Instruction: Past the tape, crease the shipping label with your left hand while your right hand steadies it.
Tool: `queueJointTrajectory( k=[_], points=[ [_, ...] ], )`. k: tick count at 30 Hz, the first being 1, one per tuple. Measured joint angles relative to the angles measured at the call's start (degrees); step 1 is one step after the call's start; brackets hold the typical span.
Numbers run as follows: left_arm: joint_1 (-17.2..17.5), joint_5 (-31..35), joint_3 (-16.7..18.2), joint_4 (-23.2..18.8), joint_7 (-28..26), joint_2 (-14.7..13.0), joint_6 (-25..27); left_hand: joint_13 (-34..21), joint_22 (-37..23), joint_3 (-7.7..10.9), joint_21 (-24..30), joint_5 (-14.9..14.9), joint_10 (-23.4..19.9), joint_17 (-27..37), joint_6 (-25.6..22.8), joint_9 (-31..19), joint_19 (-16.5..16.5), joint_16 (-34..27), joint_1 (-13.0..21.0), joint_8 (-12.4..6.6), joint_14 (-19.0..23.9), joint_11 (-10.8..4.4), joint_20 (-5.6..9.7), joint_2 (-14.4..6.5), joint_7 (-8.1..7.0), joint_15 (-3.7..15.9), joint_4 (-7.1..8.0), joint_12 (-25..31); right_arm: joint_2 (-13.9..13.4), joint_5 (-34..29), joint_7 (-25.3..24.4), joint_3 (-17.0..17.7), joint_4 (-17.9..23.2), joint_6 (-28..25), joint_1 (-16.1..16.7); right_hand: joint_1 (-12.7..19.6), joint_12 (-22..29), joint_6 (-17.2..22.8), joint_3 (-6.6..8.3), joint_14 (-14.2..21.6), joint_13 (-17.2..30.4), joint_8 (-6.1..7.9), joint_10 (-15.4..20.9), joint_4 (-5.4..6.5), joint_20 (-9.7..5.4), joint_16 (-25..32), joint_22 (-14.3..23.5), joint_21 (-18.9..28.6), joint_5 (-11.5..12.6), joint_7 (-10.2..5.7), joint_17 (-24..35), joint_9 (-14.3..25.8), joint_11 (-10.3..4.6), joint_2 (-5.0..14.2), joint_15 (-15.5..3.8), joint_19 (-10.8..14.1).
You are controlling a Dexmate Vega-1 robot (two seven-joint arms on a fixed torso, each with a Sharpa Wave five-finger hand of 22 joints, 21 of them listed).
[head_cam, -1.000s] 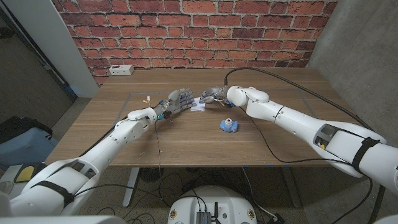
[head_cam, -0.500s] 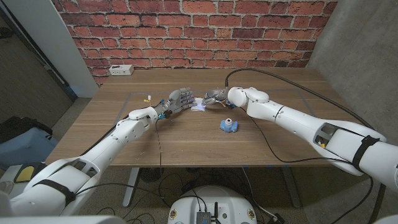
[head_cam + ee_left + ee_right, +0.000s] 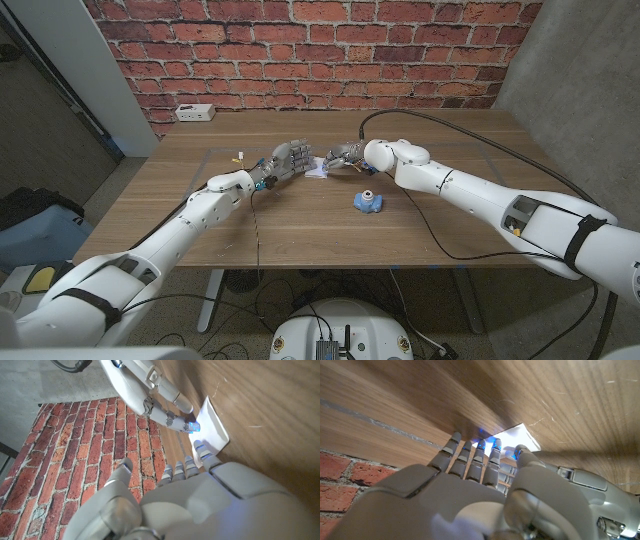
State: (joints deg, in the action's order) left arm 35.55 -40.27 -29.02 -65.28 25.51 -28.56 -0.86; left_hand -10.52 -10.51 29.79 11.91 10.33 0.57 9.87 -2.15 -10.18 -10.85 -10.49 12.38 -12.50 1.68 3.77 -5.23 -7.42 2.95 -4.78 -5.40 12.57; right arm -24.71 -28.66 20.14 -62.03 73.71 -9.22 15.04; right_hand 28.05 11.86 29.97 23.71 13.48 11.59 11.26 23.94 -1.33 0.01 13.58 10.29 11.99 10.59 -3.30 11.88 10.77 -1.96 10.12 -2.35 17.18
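The white shipping label [image 3: 319,171] lies on the wooden table [image 3: 300,230], past a thin tape line [image 3: 370,420]. My left hand [image 3: 288,160] reaches in from one side with its fingers stretched out. In the left wrist view its fingertips [image 3: 202,451] touch the label [image 3: 215,425] at one edge, and that edge bends up a little. My right hand [image 3: 345,154] comes from the other side. Its fingertips [image 3: 481,446] press down on the label [image 3: 517,437]. The right hand's fingers [image 3: 170,402] also show in the left wrist view, on the label's far part. Neither hand grips anything.
A small blue object [image 3: 368,201] stands on the table just in front of my right forearm. A white box lies at the back left edge by the brick wall. A small yellow bit [image 3: 238,157] sits left of my left hand. Black cables [image 3: 430,225] trail over the table.
My left hand has barely moved, and about as much of the label shows between the two. The right hand has shifted only slightly.
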Motion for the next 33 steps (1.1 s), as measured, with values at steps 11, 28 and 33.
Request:
queueJointTrajectory(
  k=[11,28,33],
  points=[
    [1.5,11.3,-1.3,-9.1,-10.9,-5.3,0.5,-0.3,-0.3,1.8,0.9,0.3,-11.6,0.1,-16.4,-0.1,-1.7,-1.3,0.8,-1.92,9.0,1.36,-0.61,-0.8,4.19,0.39,-0.37,2.3,-0.6,-0.6,0.0,0.0,1.2,-0.6,0.4,0.0,-0.2,0.0,0.0,0.0,0.0,-0.05,0.1,0.0,0.0,0.0,0.0,0.0,0.0,0.0,0.1,0.0,0.55,0.0,0.0,0.0],
    [-3.5,27.2,-9.1,-25.4,-16.7,-15.5,14.5,-0.6,-0.3,5.01,-1.5,2.0,-12.7,0.2,-17.6,-0.1,11.6,0.3,2.5,1.32,5.4,-2.84,-0.01,-1.0,0.81,1.22,-1.99,0.4,-1.0,-1.1,-0.3,0.2,2.3,-1.0,1.0,0.0,-0.2,0.0,0.0,0.0,0.0,-0.06,0.1,-0.01,0.0,0.0,0.0,-0.1,0.0,0.0,0.1,0.0,0.54,0.0,0.0,0.0],
    [-6.0,38.0,-12.0,-27.8,-16.2,-17.1,21.0,-0.6,-0.3,5.99,-1.5,2.7,-10.7,0.3,-14.6,-0.1,14.2,0.7,4.3,2.14,1.3,-4.83,-0.88,-1.6,-2.2,1.46,-2.98,-0.5,-1.2,-1.2,-0.3,0.4,3.0,-1.1,1.3,0.0,-0.2,-0.2,0.0,0.0,0.0,-0.06,0.1,-0.01,0.0,0.0,0.0,-0.1,0.0,0.21,0.1,0.0,0.54,0.0,0.0,0.0]
  ],
)
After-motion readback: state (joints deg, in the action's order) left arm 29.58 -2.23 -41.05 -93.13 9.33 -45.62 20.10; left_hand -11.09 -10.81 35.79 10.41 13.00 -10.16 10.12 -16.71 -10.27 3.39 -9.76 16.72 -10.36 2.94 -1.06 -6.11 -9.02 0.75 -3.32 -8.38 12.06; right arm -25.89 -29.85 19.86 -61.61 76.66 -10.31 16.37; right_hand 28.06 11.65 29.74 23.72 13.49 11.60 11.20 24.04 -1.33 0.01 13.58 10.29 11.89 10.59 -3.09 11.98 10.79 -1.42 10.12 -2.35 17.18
